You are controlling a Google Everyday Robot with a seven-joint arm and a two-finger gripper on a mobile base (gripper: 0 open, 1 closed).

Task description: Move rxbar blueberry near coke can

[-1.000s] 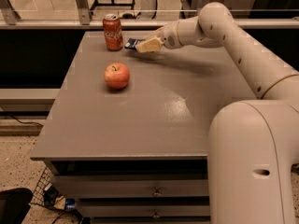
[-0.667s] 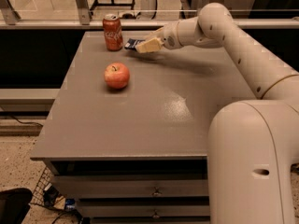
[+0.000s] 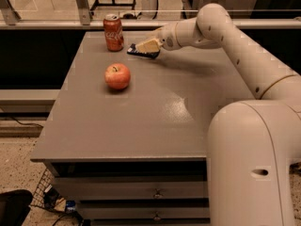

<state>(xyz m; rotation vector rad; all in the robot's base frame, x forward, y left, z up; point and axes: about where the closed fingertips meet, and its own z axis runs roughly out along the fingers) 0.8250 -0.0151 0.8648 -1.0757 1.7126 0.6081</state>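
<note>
The coke can (image 3: 113,32) stands upright at the far left of the grey table (image 3: 155,112). The rxbar blueberry (image 3: 139,52), a dark navy wrapper, is just right of the can, near the table top. My gripper (image 3: 147,47) reaches in from the right and its pale fingers are open over the bar, covering most of it. Only the bar's left end and lower edge show.
A red-orange apple (image 3: 117,76) sits on the table in front of the can. My white arm (image 3: 235,46) spans the table's right side, and the robot's body (image 3: 256,168) fills the lower right. A rail and glass run behind the table.
</note>
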